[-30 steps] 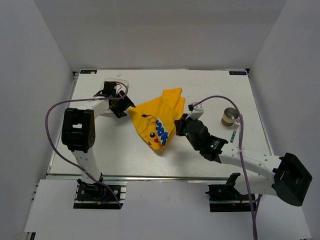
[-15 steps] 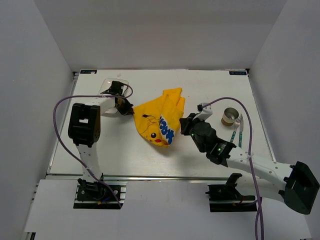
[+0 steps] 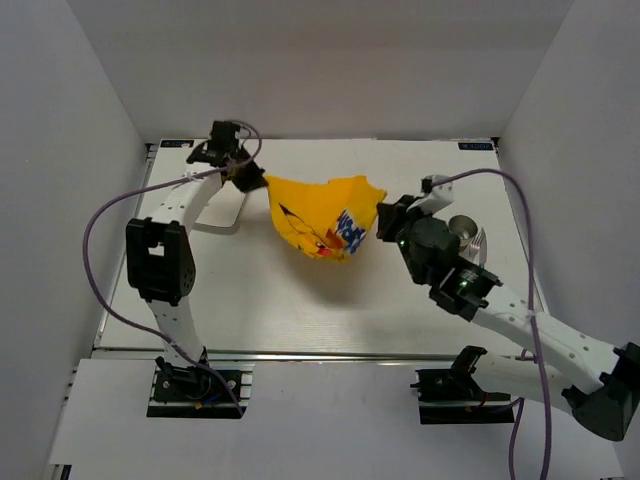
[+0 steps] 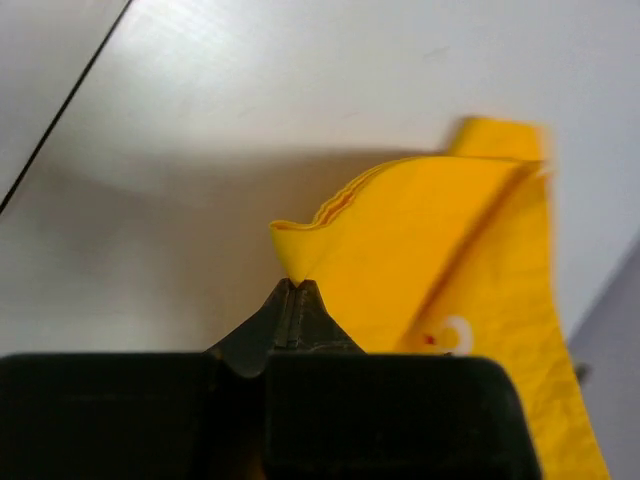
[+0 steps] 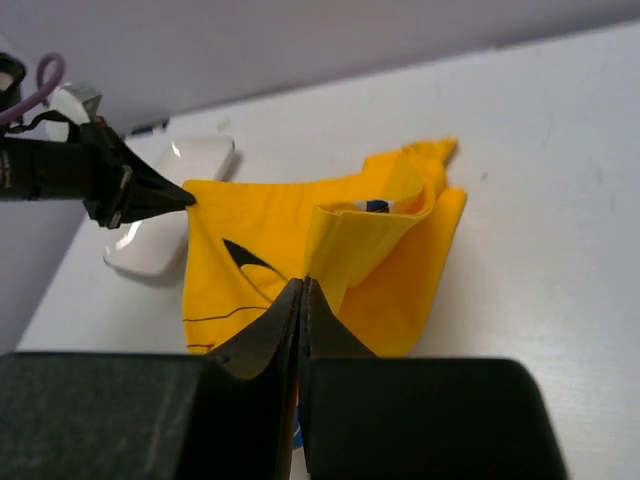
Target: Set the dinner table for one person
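Left fingers (image 4: 293,298) & right fingers (image 5: 303,292) clamped on placemat (image 3: 318,218) corners over table (image 3: 250,300): light, limp cloth, sags btwn, so hold edges.

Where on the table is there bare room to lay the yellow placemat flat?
The widest bare patch of the dinner table is the near middle, in front of the held yellow placemat. The far right corner is bare too. Crowded: the right side, with cup and fork, and the far left, with the white dish.

White dinner table (image 3: 250,300) (faint grain), lying flat.
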